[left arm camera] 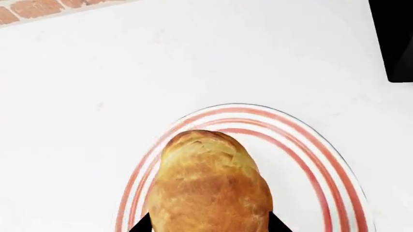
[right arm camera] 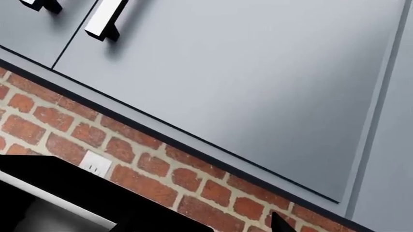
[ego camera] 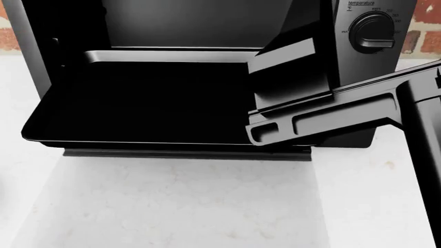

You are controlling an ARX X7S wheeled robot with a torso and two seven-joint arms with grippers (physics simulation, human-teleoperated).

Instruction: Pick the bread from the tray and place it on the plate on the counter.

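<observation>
In the left wrist view my left gripper [left arm camera: 210, 228] is shut on the bread [left arm camera: 210, 183], a golden-brown roll; a black fingertip [left arm camera: 140, 225] shows on each side of it. The bread sits over the plate [left arm camera: 310, 150] with its red-and-white striped rim, on the white counter [left arm camera: 129, 87]; I cannot tell whether it touches the plate. The black tray [ego camera: 138, 108] juts out of the oven in the head view, with no bread on it. The left gripper and plate are outside the head view. My right gripper [right arm camera: 206, 230] points up at the wall; one fingertip [right arm camera: 280, 225] shows, far off centre, nothing between.
A black toaster oven [ego camera: 372, 31] with a temperature dial stands at the back of the counter [ego camera: 172, 206]; its corner [left arm camera: 393, 38] shows near the plate. My right arm [ego camera: 331, 113] crosses in front of the oven. Grey wall cabinets [right arm camera: 245, 82] hang above a brick backsplash [right arm camera: 193, 179].
</observation>
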